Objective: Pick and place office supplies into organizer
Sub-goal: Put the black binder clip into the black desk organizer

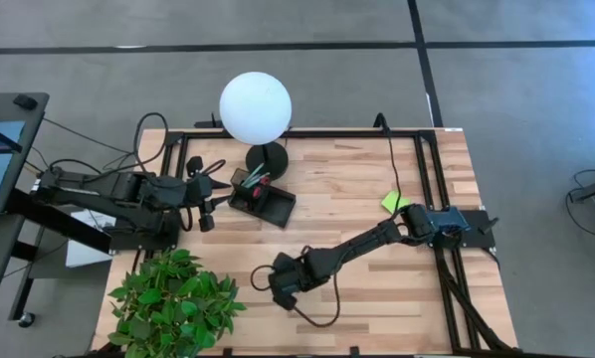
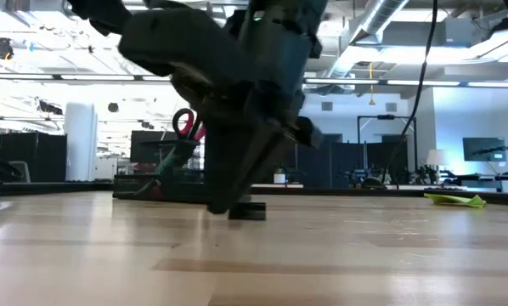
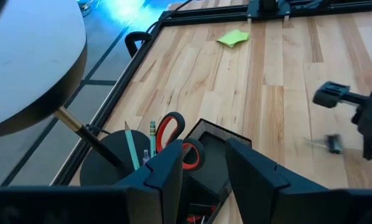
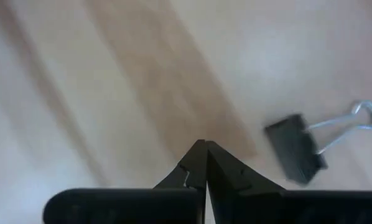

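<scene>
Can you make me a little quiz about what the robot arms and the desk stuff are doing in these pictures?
1. True or false: the right gripper is holding the binder clip.
2. Which standing tool has red handles in the organizer?
3. The sticky-note pad lies: A) in the organizer, B) on the bare table, C) in the left gripper.

Key: 1 false, it is shut empty beside the clip. 2 the scissors. 3 B.

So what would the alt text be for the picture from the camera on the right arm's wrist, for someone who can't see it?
The right gripper points down at the pale wooden table with its two dark fingers shut and nothing between them. A small black binder clip with silver wire handles lies on the wood beside the fingertips, not touching them.
</scene>
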Available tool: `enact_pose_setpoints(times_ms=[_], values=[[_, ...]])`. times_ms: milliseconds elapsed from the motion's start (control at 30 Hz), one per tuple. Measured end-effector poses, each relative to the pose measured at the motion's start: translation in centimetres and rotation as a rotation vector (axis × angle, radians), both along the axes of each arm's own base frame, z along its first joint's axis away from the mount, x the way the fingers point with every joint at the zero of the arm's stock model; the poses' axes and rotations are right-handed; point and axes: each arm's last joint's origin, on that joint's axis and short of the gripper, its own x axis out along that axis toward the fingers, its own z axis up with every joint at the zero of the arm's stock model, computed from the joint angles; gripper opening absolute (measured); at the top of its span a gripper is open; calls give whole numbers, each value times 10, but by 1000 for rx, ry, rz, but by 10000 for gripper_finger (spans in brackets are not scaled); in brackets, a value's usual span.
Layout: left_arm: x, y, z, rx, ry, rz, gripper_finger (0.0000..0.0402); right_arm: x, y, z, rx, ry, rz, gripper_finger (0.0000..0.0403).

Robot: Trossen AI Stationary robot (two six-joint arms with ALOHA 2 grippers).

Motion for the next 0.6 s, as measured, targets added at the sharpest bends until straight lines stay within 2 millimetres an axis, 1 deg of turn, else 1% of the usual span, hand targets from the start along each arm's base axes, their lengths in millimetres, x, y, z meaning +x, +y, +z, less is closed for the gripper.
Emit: enact_pose_setpoints(times_ms=[100, 167, 233, 367, 500, 600], values=[[0, 0, 0, -1, -1, 0, 118, -3, -1, 9, -16, -12, -6, 0], [0, 0, 0, -1, 3, -1, 118, -4, 7, 16, 2, -44, -18, 0], [0, 0, 0, -2, 1, -1, 118, -13, 16, 16, -15, -14, -51, 0], [-1, 0, -2, -18, 12, 5, 118, -29, 42, 20, -55, -48, -136, 0], [-1, 0, -3, -46, 12, 22, 118, -47, 74, 22, -104, -139, -211, 0], [-1, 0, -3, -70, 3, 35, 118, -59, 94, 21, -103, -180, -246, 0]])
